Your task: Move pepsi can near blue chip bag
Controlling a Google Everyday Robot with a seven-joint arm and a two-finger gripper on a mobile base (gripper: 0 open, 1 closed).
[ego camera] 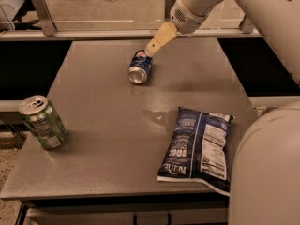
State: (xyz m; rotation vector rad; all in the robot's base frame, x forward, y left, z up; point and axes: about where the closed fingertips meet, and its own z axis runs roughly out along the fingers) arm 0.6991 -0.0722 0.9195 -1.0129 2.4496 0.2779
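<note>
At the far middle of the grey table [103, 125], the pepsi can [139, 67] lies on its side, one silver end turned toward the camera and its far end at the tip of the gripper [151, 50]. I cannot tell whether that tan tip touches the can or hangs just over it, nor whether the gripper is open or closed. I judge the step in hand to be the reach and grasp, with the carry not yet begun. To do it well, I would centre the gripper over the can's middle rather than its far rim. I would turn the wrist so the jaws close across the round body, not along its length, and come down slowly, since a can on its side is likely to roll at a slight nudge. The blue chip bag [199, 149] lies flat at the near right, white label panel up, well apart from the can. I would set the can down just beside the bag's far or left edge and not on the crinkly film. A green can [42, 122] stands upright near the table's left edge, well apart from that path. The white arm [243, 3] enters from the upper right and slants down and left across the back rail [93, 33], its wrist aiming the gripper down-left at the can. The robot's white body [267, 172] fills the near right corner, just beside the bag.
</note>
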